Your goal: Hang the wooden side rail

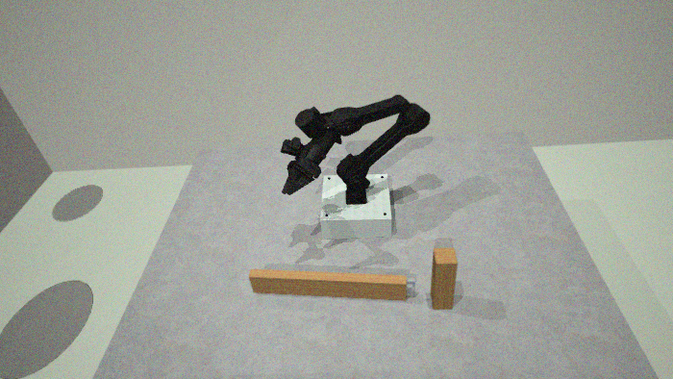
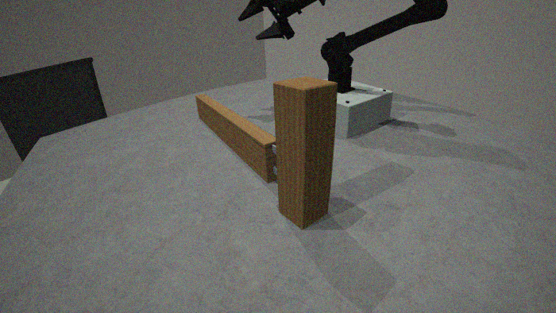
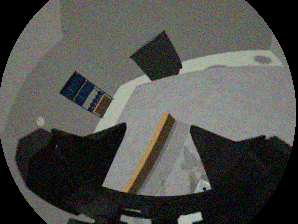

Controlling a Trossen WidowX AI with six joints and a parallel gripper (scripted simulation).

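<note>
The wooden side rail [image 1: 329, 286] [image 2: 234, 133] [image 3: 154, 152] lies flat along the table. Its steel hooks [image 1: 411, 287] stick out of the end nearest the post, with a small gap between them and the post in the top view. The headboard post [image 1: 443, 281] [image 2: 305, 151] stands upright to the right of the rail in the top view. Its slot and pins are hidden. My gripper [image 1: 286, 192] [image 2: 248, 29] [image 3: 158, 127] is open and empty, high above the table and behind the rail. In the wrist view the rail shows between and beyond the fingers.
The arm's white base [image 1: 356, 228] [image 2: 367, 113] stands on the table [image 1: 288, 341] [image 2: 159, 238] behind the rail and post. A dark panel [image 2: 55, 99] [image 3: 159, 56] stands beyond the table edge. A blue and brown panel [image 3: 85, 94] shows at the wrist view's left.
</note>
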